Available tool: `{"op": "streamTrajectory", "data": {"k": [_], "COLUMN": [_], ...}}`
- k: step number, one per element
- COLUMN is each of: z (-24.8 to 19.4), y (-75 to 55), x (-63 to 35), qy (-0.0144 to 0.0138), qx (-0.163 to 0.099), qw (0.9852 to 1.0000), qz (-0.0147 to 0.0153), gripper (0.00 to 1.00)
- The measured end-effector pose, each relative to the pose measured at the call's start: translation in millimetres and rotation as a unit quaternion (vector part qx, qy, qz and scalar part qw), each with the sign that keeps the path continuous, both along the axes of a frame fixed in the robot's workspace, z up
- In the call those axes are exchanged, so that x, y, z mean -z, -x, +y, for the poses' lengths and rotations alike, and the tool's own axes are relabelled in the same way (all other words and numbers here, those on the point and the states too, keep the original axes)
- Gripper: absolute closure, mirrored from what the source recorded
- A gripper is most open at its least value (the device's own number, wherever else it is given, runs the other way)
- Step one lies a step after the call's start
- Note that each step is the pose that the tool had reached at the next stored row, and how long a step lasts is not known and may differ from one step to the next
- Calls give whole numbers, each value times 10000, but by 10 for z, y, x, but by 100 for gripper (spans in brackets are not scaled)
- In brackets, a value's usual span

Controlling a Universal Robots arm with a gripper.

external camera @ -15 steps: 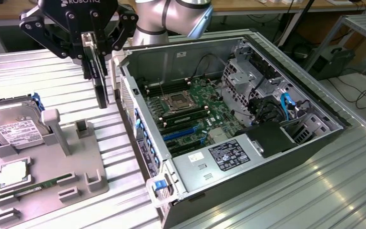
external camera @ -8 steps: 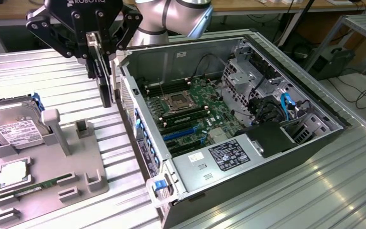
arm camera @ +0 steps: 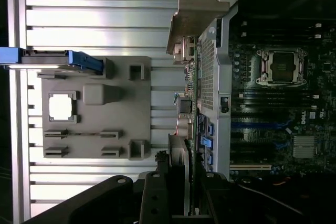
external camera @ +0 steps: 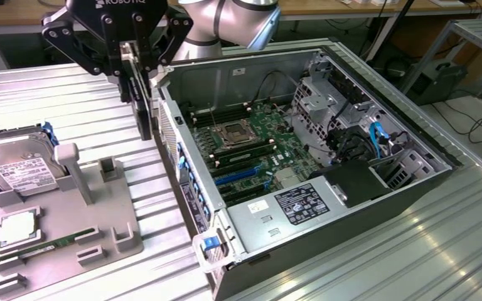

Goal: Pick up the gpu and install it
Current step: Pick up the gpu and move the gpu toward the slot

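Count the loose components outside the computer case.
4: the gpu, gripped in the hand beside the case; a hard drive, a processor and a memory stick at the grey tray, on the exterior view's left. None looks hidden.

Case (external camera: 350, 238) open on top, motherboard (external camera: 250, 144) centre unobstructed from above. Drive cage (external camera: 329, 100) crowds exterior view's right. Case wall (external camera: 174, 125) stands between hanging gpu (external camera: 145, 113) and motherboard, upper left.

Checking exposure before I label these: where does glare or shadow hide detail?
Exterior view: glare streaks the metal table at the exterior view's right. Wrist view: the square chip in the grey tray is washed out white; the motherboard lies in shadow.
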State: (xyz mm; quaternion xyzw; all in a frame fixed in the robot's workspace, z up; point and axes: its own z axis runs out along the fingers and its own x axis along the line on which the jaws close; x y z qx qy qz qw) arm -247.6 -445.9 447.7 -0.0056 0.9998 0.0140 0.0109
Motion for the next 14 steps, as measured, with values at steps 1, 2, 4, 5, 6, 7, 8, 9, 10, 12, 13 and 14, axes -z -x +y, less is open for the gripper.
{"op": "streamTrajectory", "data": {"k": [1, 2, 4, 5, 6, 7, 8, 9, 10, 12, 13, 14], "z": [0, 0, 0, 0, 0, 0, 0, 0, 0, 0, 0, 0], "y": [-8, -16, -37, -43, -49, -55, -62, -70, -76, -84, -87, -92], "x": [0, 0, 0, 0, 0, 0, 0, 0, 0, 0, 0, 0], "qy": [0, 0, 0, 0, 0, 0, 0, 0, 0, 0, 0, 0], "qx": [0, 0, 0, 0, 0, 0, 0, 0, 0, 0, 1, 0], "qw": [10000, 10000, 10000, 10000, 10000, 10000, 10000, 10000, 10000, 10000, 10000, 10000], "qz": [0, 0, 0, 0, 0, 0, 0, 0, 0, 0, 0, 0], "gripper": [73, 73, 73, 73, 73, 73, 73, 73, 73, 73, 73, 73]}}
